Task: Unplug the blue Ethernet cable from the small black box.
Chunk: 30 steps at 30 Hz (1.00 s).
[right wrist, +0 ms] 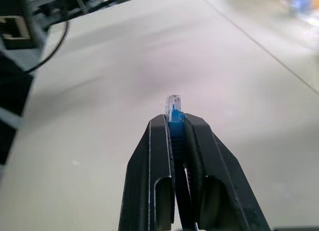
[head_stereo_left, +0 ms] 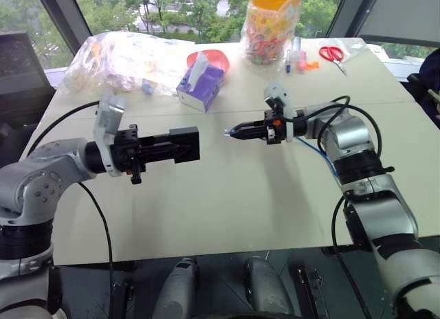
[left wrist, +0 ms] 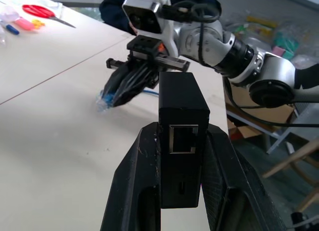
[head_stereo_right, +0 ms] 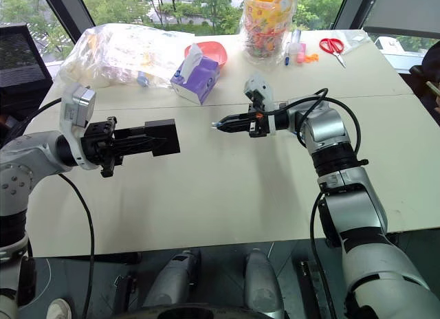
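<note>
Cable: thin bright blue Ethernet cable [right wrist: 174, 113], clear plug pinched in our right gripper [right wrist: 173, 125], clear of the port.
Box: small matte-black plastic box [left wrist: 180, 141] clamped in our left gripper [left wrist: 182, 156], empty port facing away from right gripper.

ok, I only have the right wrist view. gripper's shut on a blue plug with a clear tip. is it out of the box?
Observer: Yes. In the head view the right gripper holds the blue Ethernet cable by its plug, with bare table between its tip and the small black box.
Operator: who has the box?
Observer: The left gripper is shut on it, holding it above the table.
Operator: port clear?
Observer: The left wrist view shows the port open and empty, facing that camera.
Operator: where does the rest of the cable go?
Observer: A blue stretch runs down behind the right forearm toward the table; past that I cannot tell.
</note>
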### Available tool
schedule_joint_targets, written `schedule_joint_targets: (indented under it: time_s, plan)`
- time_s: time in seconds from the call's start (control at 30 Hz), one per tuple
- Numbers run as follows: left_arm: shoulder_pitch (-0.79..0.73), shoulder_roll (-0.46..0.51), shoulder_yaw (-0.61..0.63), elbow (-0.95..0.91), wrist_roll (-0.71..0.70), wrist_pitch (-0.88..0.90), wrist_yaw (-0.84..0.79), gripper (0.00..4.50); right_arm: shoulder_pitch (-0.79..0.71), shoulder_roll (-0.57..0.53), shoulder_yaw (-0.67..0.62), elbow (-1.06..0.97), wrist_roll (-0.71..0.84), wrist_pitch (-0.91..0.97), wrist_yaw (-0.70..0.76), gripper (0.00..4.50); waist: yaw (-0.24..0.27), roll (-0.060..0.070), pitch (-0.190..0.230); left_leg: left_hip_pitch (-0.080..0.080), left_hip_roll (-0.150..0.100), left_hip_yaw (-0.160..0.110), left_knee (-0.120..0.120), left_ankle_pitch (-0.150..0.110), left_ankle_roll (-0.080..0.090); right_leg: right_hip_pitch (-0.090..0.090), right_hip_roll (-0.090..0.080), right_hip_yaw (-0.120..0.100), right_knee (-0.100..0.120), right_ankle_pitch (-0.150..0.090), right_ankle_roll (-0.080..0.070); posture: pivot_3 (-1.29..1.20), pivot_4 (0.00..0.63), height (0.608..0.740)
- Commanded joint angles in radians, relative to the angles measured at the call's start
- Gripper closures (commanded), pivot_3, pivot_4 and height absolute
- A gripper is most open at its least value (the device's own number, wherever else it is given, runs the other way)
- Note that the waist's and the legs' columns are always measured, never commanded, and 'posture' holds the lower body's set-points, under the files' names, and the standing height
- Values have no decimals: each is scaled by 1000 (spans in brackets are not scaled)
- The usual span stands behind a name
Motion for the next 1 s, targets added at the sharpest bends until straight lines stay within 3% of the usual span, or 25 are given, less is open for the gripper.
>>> schedule_joint_targets:
  time_s: [0.03,0.3,0.47,0.63,0.73,0.77,1.0]
  plan:
    - [-3,-6,18,-17,13,-39,21,4021,-25,-14,-40,61,-57,-117,-69,4414,-1,0,0,0,0,0,0,0,0,0,0,0,0,0,0,0,150,726]
    - [5,-156,-211,129,414,-402,116,4021,-69,55,-80,408,-264,-410,-649,4414,4,0,0,1,0,1,1,1,0,1,0,1,0,1,-2,0,150,726]
    - [-6,-287,-260,228,513,-540,167,4021,-87,91,-104,498,-294,-465,-787,4414,2,0,0,-1,0,1,0,1,0,-1,0,1,0,1,-1,0,150,726]
    - [-35,-378,-274,338,590,-633,211,4021,-99,105,-134,506,-292,-473,-816,2384,-1,0,0,0,0,1,0,1,0,-1,0,1,1,2,0,0,150,726]
    - [-57,-420,-283,398,633,-701,230,4021,-97,104,-148,469,-278,-452,-787,653,0,0,0,0,0,1,1,1,0,-1,0,1,2,2,1,0,150,726]
    - [-62,-432,-289,423,652,-723,239,4021,-94,103,-155,451,-275,-450,-788,257,0,0,0,0,0,1,1,1,0,-1,0,2,2,2,1,0,150,726]
    - [-81,-498,-297,595,742,-843,296,4021,-5,115,-216,207,-209,-334,-792,257,1,0,0,0,0,1,2,1,0,0,0,1,2,3,2,0,150,726]
